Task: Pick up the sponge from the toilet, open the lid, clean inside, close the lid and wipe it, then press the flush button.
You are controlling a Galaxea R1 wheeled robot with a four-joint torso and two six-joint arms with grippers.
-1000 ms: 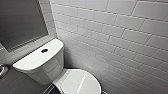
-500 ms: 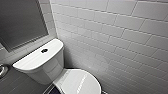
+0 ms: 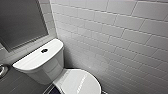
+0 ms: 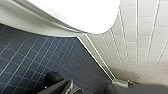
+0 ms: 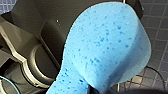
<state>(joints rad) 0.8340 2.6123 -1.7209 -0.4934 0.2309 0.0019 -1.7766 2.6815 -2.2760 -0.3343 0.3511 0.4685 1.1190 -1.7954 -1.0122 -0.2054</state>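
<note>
The blue sponge sits gripped by the right gripper over dark floor tiles, the toilet stands lid down beside the white-tiled wall, and I cannot tell the left gripper's opening.

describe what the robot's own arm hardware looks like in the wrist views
On the right wrist, a wide matte black plate with a round fitting ringed in pale grey, and a thin blue cable nearby. On the left wrist, dark grey angular casing beside a rounded black part. No markings can be made out.
</note>
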